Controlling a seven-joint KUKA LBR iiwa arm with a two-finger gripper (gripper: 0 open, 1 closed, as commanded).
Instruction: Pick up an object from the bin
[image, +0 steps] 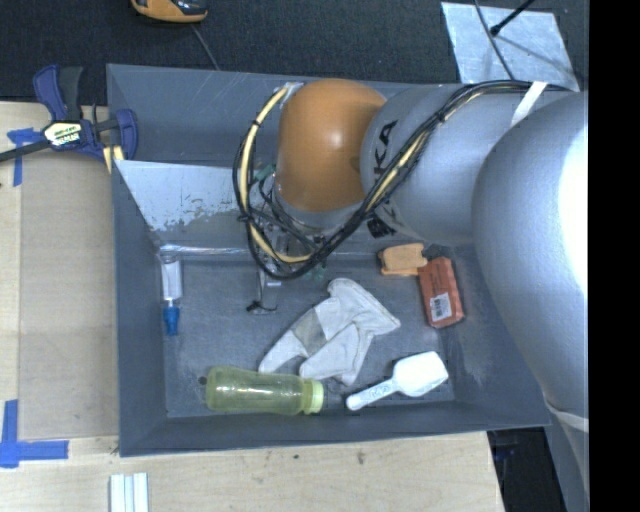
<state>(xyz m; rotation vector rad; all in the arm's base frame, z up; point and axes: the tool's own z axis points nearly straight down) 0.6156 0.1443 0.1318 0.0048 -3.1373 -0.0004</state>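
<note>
Step in hand: approach, nothing yet secured. My fingers (264, 302) hang below the orange wrist cover (320, 140), low over bare floor in the middle of the bin (135, 330). Whether they are spread or pressed together I cannot tell; the cover and cables mask the upper part and the tips read as one thin shape. Nothing is seen between them. Nearest candidate: the crumpled white cloth (335, 328), just beside the tips on the arm's side. The clear tube with a blue cap (171, 292) lies apart on the other side, by the bin wall. Judgement: the next move calls for a short shift over the cloth's raised fold, a descent, and a close on the fabric, which should bunch easily. Inventory, one of each: white cloth, greenish-yellow bottle (265, 391) lying on its side along the near wall, white scoop (405, 380), blue-capped tube, red-brown packet (441, 291), tan block (403, 260). Six things in total.
</note>
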